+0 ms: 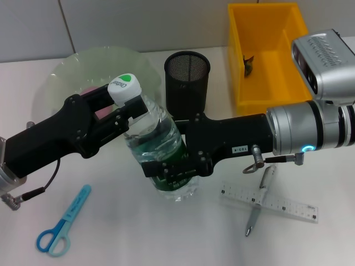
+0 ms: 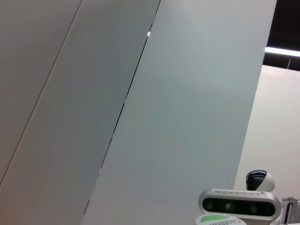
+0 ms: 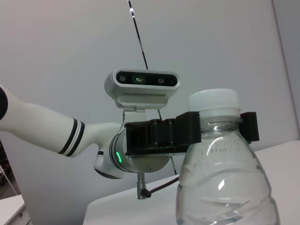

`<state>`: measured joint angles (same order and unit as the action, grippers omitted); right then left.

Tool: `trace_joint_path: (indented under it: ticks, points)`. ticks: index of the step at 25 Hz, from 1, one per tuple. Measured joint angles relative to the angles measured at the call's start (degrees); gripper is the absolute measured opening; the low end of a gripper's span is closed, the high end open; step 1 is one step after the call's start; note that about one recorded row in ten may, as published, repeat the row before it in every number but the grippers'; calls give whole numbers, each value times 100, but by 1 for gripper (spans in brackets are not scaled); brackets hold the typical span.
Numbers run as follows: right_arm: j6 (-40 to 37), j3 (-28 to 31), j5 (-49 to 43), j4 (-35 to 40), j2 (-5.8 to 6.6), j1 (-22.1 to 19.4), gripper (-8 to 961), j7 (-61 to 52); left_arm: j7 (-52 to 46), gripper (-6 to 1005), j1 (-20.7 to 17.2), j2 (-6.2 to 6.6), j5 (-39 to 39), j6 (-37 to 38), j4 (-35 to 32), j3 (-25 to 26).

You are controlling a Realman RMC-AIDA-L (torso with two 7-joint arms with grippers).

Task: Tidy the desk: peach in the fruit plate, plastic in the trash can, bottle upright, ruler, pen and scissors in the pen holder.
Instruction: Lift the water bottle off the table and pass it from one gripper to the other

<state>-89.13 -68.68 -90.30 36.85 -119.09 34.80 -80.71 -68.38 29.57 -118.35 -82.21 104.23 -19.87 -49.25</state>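
Bottle (image 1: 160, 149) cut off below the shoulder in the right wrist view, and in the left wrist view down to a sliver of cap (image 2: 219, 220) at the picture's edge; its neck covered by the left gripper (image 1: 125, 113) and part of its lower body masked by the right gripper (image 1: 172, 166). Fruit plate (image 1: 66, 72) partly covered by the left gripper, with only a pink patch (image 1: 102, 112) showing between the fingers, too little to identify. Small dark object (image 1: 248, 64) in the yellow bin (image 1: 266, 33) too small to make out; part of the pen (image 1: 259, 200) hidden under the right arm.
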Motion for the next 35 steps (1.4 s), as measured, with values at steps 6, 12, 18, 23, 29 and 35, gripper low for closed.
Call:
trace_joint_path:
  ticks: [6, 12, 18, 23, 29, 35]
  points:
    - [34, -32, 7, 8, 6, 1, 763, 2, -3, 443, 10, 2, -4, 1, 1, 12]
    - [38, -4, 6, 8, 9, 0, 763, 29, -4, 443, 31, 6, 3, -8, 1, 5]
    - [50, -33, -3, 9, 9, 0, 763, 29, -69, 444, 38, 6, 3, -12, -2, 21]
    - [86, -28, -142, 120, 8, -2, 765, -39, -70, 444, 41, 6, 2, -20, -5, 19]
    - [146, -27, -159, 145, -1, -31, 767, -14, -70, 444, 49, 6, 3, -17, -9, 29]
    - [310, -69, -300, 147, 0, -52, 768, 8, -95, 444, 60, 5, 10, 17, -25, 50]
